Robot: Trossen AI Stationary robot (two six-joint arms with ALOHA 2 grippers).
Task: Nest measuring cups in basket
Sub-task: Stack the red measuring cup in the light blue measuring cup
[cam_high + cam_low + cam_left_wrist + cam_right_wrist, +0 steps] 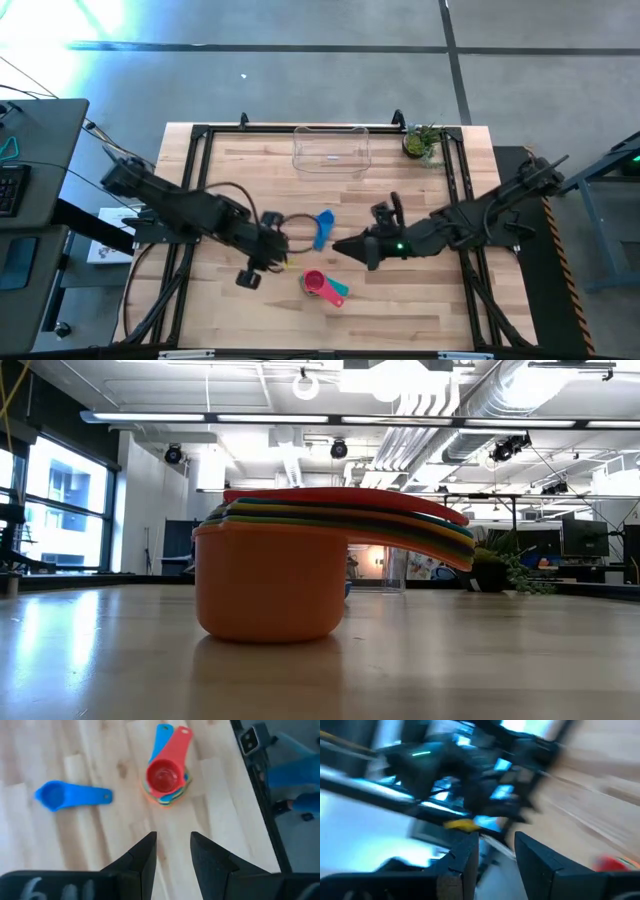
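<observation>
Measuring cups: most sit nested in one stack [322,286] on the desk [420,300], toward the near edge, roughly midway between the two arms. Red-orange cup on top in the left wrist view, with teal, green and yellow rims showing under it. One blue cup [322,228] lies alone on the wood, apart from the stack, nearer the middle.

Basket [331,149] is clear plastic and sits at the far edge of the desk, centre, well apart from the cups. I see nothing in it. Small potted plant [423,142] sits just to its right at the far corner.

Left gripper [276,250] is raised well above the desk just beside the blue cup. Its fingers [145,857] stand apart with bare wood between them, grasping nothing. Right gripper [345,246] points in from the right, near the blue cup. Its fingers [462,857] show a gap and hold nothing that I can make out.

Desk is pale butcher-block planks in a black frame. Floor is polished grey concrete with dark seam lines. Low view shows an open ceiling with white ducts, strip lights, tall windows on one side and monitors at the back.
</observation>
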